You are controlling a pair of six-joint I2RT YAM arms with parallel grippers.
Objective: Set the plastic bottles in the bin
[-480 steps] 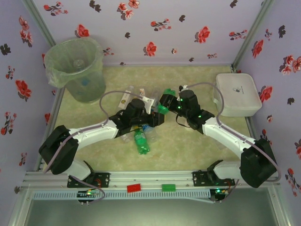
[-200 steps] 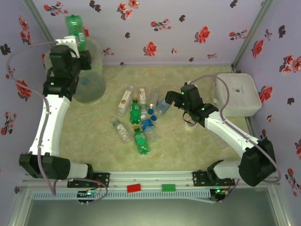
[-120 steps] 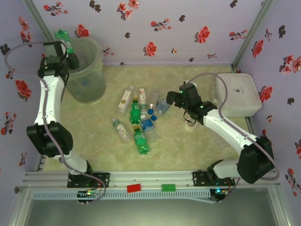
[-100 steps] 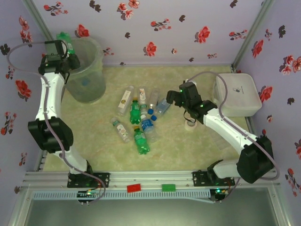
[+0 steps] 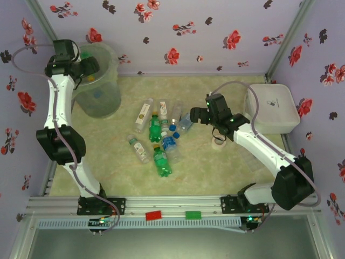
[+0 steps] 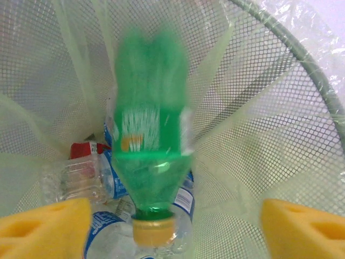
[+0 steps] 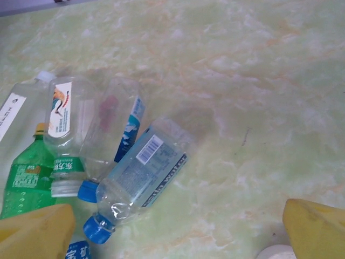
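My left gripper [image 5: 86, 67] hangs over the bin [image 5: 102, 89], its yellow pads [image 6: 43, 226] wide open. Between and below them a green bottle [image 6: 151, 156] with a yellow cap drops cap-first, blurred, free of the pads, inside the bin's mesh wall [image 6: 259, 108]. Several clear bottles [image 6: 81, 172] with blue and red labels lie at the bottom. On the table a cluster of bottles [image 5: 159, 135] lies at the centre. My right gripper [image 5: 195, 116] hovers open at the cluster's right edge, just above a clear blue-capped bottle [image 7: 140, 172].
A white lidded box [image 5: 272, 108] sits at the right wall. A small white tape roll [image 5: 218, 141] lies beside the right arm, its edge at the bottom of the right wrist view [image 7: 275, 252]. Bare table lies in front of the cluster.
The left arm took a green bottle from the right gripper, swung it up over the bin and opened; the bottle now falls inside. The right gripper stayed beside the cluster.
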